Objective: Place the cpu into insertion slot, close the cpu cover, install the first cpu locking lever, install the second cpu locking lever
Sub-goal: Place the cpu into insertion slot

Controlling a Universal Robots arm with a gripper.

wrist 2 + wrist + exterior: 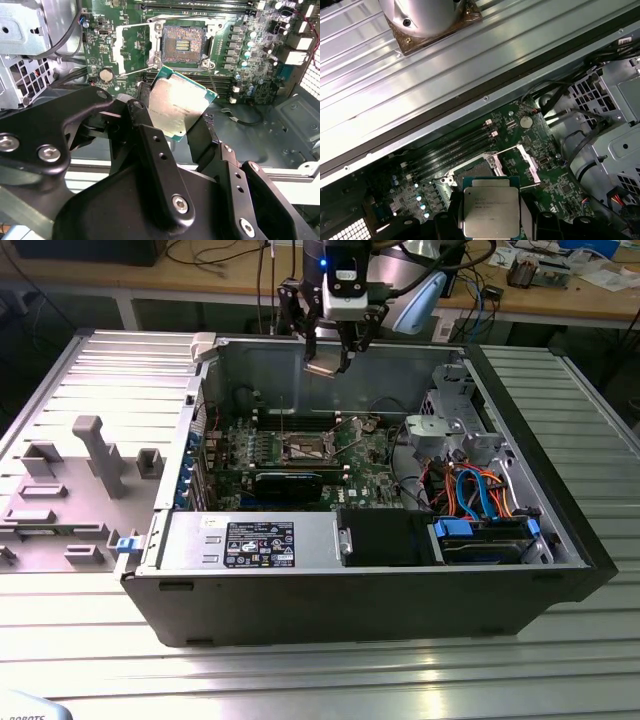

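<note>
Gripping the cpu [182, 102] by two opposite edges, the end effector [329, 360] hangs high over the open computer case [400, 590], well above the green motherboard [240, 75]. Below it, the insertion slot [182, 45] lies bare with its dark pin field exposed, and the cpu cover [132, 50] is swung open at one side of the slot.

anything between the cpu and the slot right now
Nothing: in the second wrist view the cpu, held in the jaws, hangs apart from the open slot with an empty gap between.
</note>
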